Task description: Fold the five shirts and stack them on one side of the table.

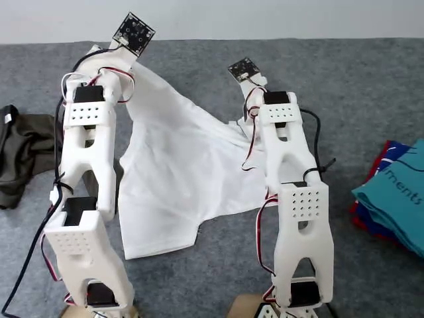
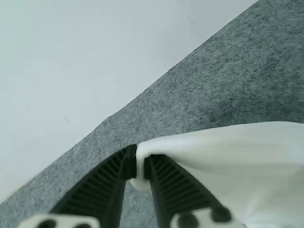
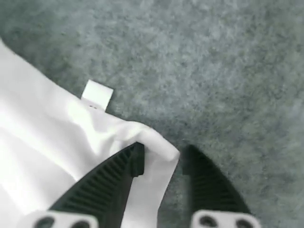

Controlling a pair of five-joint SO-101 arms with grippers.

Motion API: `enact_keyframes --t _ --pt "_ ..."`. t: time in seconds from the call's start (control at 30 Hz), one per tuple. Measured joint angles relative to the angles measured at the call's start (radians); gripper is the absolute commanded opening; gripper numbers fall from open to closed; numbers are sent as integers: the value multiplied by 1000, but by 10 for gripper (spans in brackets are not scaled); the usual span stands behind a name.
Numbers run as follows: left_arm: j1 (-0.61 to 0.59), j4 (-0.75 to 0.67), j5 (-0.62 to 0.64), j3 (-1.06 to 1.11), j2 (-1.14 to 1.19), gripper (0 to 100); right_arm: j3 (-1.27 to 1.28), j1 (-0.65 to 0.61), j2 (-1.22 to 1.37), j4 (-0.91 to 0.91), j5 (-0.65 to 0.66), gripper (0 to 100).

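— Right of the white shirt [image 1: 179, 179], what may you count as finished?

— High view: a folded stack [image 1: 366, 213] lies well to the right of the white shirt, with teal on top and blue and red edges beneath. You may judge three shirts done, though the frame edge cuts the layers and the count is not certain.

— And what is left for you?

— Two shirts, by that judgement. The white shirt lies spread and unfolded on the grey table [image 1: 344, 73], between the two arms, with its far edge raised. Left of it, a dark olive shirt [image 1: 20, 156] lies crumpled, touched by neither arm.

— How do your grippers stand?

— Left wrist view: your left gripper [image 2: 139, 164] is closed on a far corner of the white shirt, with the cloth pinched between its jaws. Right wrist view: your right gripper [image 3: 164, 159] has its jaws narrowly apart, and a rolled edge of the white shirt lies between them.

— Any writing to read?

— Dark lettering [image 1: 404, 185] crosses the teal shirt [image 1: 391, 207] at the top of the stack; it is partly cut off and is not given here. A small white tag [image 3: 97, 95] sits at the white shirt's edge near the right gripper. It bears tiny dark marks, too small to read.
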Motion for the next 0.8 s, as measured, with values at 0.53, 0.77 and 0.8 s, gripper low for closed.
enact_keyframes --t 0.53,0.77,0.8 --pt "0 0 44 0 -37 2 -273 -6 -74 216 150 11" --pt "11 0 115 0 -193 2 -506 5 -94 299 204 11" --pt "11 0 123 0 -210 2 -528 17 -94 299 219 11"
